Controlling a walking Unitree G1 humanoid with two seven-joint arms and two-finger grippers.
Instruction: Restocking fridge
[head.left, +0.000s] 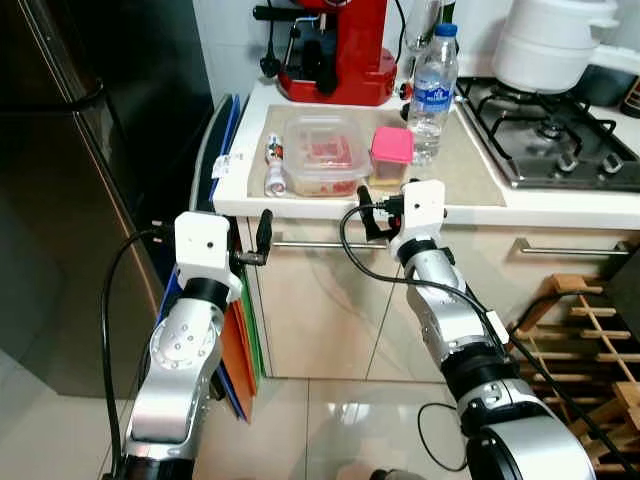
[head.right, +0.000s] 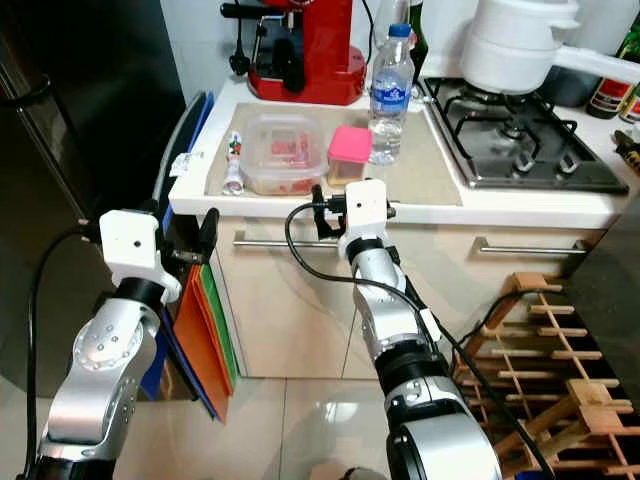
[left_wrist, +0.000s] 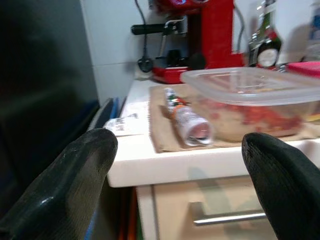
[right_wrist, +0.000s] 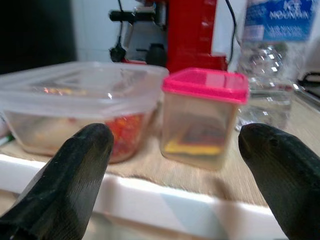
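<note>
The right gripper (right_wrist: 172, 150) has its fingers spread wide and empty, the pink-lidded tub (right_wrist: 204, 117) standing centred just beyond them on the mat near the counter edge (right_wrist: 165, 207). The left gripper (left_wrist: 180, 175) is equally wide and empty, short of the tube (left_wrist: 186, 117). Risk: the clear container (right_wrist: 75, 107) (close beside the tub) could be nudged by the inner finger (right_wrist: 65, 182), or the tub pushed back towards the water bottle (right_wrist: 272, 60).

Home kitchen: gas hob (head.left: 555, 140), red coffee machine (head.left: 335, 50), fridge (head.left: 90, 170), countertop (head.left: 470, 205)

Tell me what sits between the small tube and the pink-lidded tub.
The clear food container lies between the small tube and the pink-lidded tub, in the left eye view.
</note>
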